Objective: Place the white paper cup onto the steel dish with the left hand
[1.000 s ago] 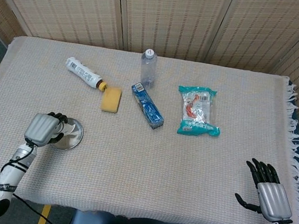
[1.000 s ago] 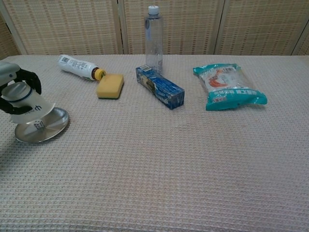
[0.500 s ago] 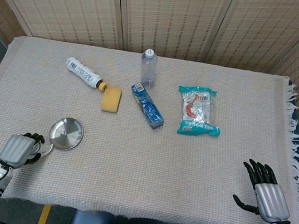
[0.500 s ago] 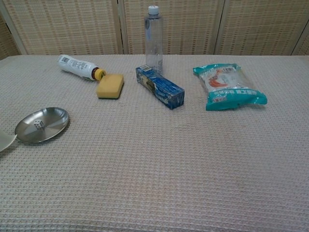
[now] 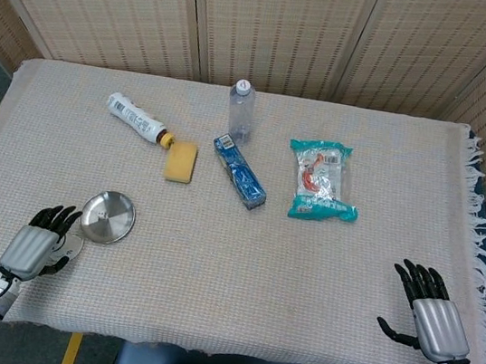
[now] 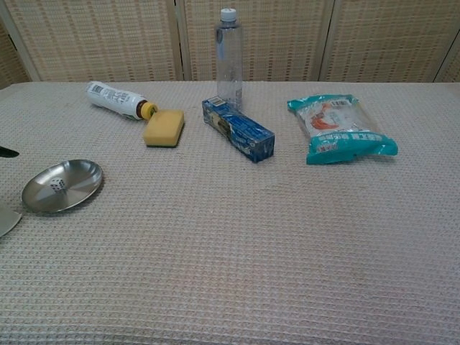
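Observation:
The steel dish (image 5: 108, 217) sits with a small white die in it on the cloth at the front left, and the chest view shows it too (image 6: 61, 185). My left hand (image 5: 35, 244) lies just in front and to the left of the dish, with its dark fingers stretched out and apart. A sliver of the white paper cup (image 5: 72, 246) shows beside that hand, off the dish; its edge (image 6: 6, 220) peeks in at the chest view's left border, below one fingertip (image 6: 7, 152). My right hand (image 5: 431, 318) rests open at the front right, holding nothing.
At the back stand a clear water bottle (image 5: 240, 110), a lying white bottle (image 5: 135, 117), a yellow sponge (image 5: 181, 161), a blue box (image 5: 239, 172) and a teal snack bag (image 5: 320, 180). The table's front edge runs close to both hands.
The left hand carried the cup off the dish and back toward the front left edge, then uncurled its fingers. The dish now holds only a die. The right hand barely moved.

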{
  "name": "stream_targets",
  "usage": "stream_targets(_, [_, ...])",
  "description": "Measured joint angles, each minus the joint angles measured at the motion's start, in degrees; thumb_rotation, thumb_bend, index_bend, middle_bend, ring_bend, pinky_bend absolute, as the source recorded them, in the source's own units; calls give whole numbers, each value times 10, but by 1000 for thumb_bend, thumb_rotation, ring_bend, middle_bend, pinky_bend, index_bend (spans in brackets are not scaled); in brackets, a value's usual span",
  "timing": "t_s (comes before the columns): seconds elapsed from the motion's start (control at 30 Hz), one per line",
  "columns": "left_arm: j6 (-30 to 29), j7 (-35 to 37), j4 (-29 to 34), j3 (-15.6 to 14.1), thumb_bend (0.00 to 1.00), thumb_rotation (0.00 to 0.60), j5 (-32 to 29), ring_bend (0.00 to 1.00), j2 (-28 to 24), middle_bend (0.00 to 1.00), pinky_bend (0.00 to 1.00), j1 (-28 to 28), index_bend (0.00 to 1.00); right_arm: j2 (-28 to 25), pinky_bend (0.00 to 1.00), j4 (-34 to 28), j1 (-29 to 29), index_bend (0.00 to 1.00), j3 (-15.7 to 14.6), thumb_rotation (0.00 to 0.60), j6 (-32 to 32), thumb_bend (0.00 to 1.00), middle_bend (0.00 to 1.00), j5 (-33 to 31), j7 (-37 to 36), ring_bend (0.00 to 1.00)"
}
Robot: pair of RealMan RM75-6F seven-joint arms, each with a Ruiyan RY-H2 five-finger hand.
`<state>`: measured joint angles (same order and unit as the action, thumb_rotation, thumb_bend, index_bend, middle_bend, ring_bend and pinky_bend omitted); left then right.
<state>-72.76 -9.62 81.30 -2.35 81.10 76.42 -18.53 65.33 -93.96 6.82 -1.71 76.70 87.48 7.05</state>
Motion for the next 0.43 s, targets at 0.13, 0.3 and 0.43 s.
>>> stream_targets(0.13, [-63, 16, 11, -4, 286, 600, 38, 0, -14, 0, 48, 20, 0, -2, 0, -2, -3, 0, 0, 358, 9, 180, 0, 5, 0, 0])
stream_targets(0.3, [-184, 18, 13, -12, 290, 600, 79, 0, -23, 0, 47, 76, 0, -2, 0, 0, -10, 0, 4, 358, 31, 180, 0, 10, 2, 0])
stream_targets(0.43, [-249, 9, 19, -17, 294, 600, 104, 0, -29, 0, 47, 127, 0, 3, 0, 3, -16, 0, 9, 357, 51, 181, 0, 13, 8, 0])
